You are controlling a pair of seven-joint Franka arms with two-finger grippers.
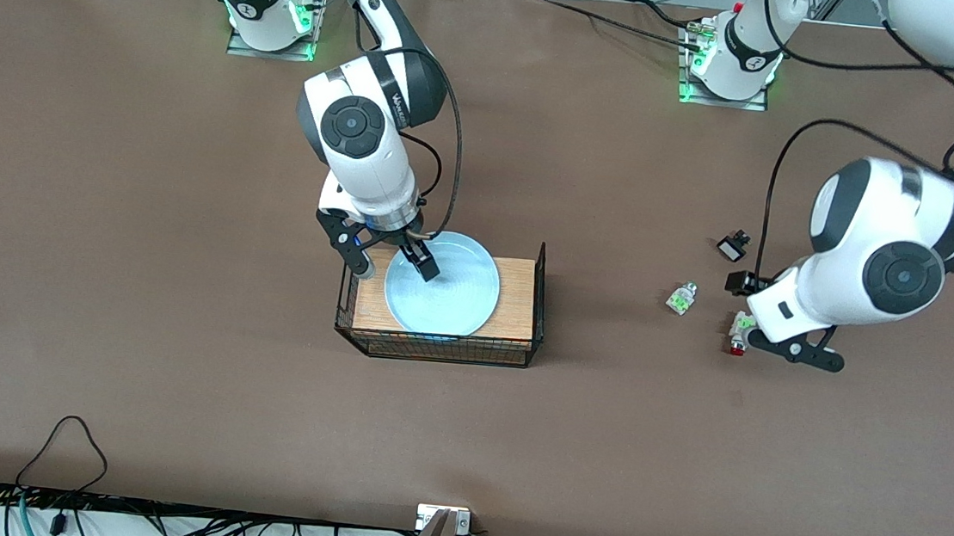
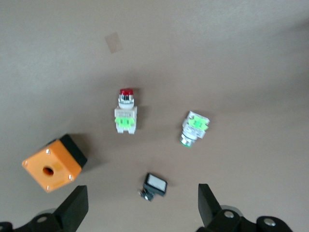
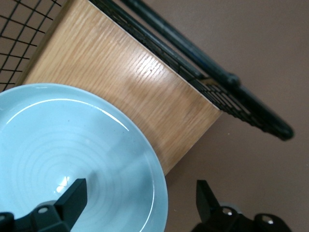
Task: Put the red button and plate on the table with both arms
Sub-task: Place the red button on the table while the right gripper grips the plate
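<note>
The pale blue plate (image 1: 449, 296) lies on a small wooden board (image 1: 516, 299). My right gripper (image 1: 393, 265) is open astride the plate's rim at the right arm's end, one finger inside and one outside; the right wrist view shows the plate (image 3: 72, 154) and the gripper (image 3: 140, 203). The red button (image 1: 738, 336) lies on the brown table (image 1: 175, 362), partly under my left hand. My left gripper (image 1: 743, 286) hovers open and empty above the small parts. In the left wrist view the red button (image 2: 125, 113) lies out past the open gripper (image 2: 142, 212).
A white-green part without a red cap (image 1: 682, 297) (image 2: 194, 128) and a black-and-white part (image 1: 734, 246) (image 2: 155, 185) lie near the red button. An orange box (image 2: 53, 164) sits beside them. Black wire sides (image 1: 540, 291) (image 3: 212, 82) fence the board.
</note>
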